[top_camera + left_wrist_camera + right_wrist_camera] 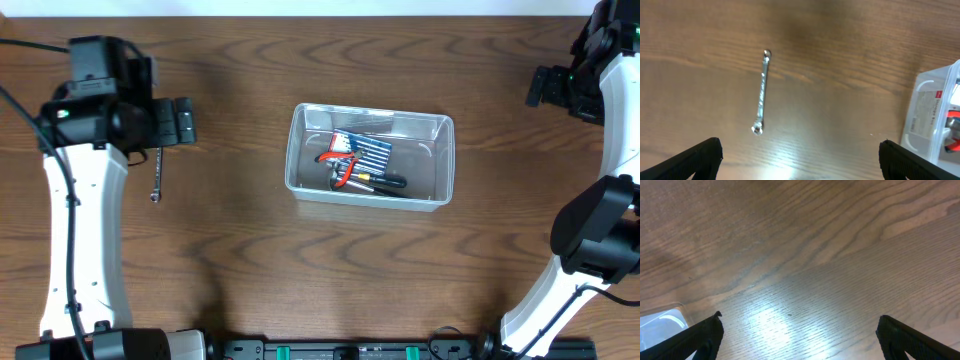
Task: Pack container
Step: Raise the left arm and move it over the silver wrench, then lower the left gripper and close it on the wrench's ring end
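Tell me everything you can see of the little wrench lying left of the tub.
The wrench is a slim, shiny silver metal bar with a small rounded head at each end. It lies flat on the bare wooden table, outside the clear tub and well apart from it. Only the table touches it. The left hand hangs open near it, not gripping it.

Nothing fully legible anywhere. Only a white paper label stuck on the end wall of the container, caught by the left wrist view: small red logo patch (upper corner) and rows of grey print, too blurred to read.
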Robot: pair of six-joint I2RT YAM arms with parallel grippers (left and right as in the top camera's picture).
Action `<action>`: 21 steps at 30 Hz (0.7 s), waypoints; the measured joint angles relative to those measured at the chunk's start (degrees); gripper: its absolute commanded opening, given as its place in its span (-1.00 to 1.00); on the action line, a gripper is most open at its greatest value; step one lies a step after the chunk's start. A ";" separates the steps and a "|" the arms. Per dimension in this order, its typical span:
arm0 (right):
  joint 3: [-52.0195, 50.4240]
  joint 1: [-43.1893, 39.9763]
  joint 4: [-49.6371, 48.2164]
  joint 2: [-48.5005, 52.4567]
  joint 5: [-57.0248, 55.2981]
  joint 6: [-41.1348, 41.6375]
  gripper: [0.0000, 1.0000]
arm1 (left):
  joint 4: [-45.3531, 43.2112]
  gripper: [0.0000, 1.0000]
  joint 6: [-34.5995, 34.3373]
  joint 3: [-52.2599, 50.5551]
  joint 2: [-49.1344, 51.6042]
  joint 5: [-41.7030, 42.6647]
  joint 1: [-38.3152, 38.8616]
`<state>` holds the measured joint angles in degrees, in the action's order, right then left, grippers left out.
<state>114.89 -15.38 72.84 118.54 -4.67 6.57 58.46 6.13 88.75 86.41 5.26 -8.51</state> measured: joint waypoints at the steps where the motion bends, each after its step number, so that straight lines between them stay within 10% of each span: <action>1: 0.00 0.00 -0.02 0.00 0.00 0.00 0.98 | -0.63 0.96 1.42 0.00 0.11 0.66 -1.05; 21: 0.00 0.00 -0.02 0.00 -0.02 0.00 0.99 | -6.47 0.96 6.38 0.00 19.96 -2.71 -7.08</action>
<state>114.89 -15.38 72.82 118.54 -4.69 6.57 51.99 12.51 88.75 106.37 2.55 -15.59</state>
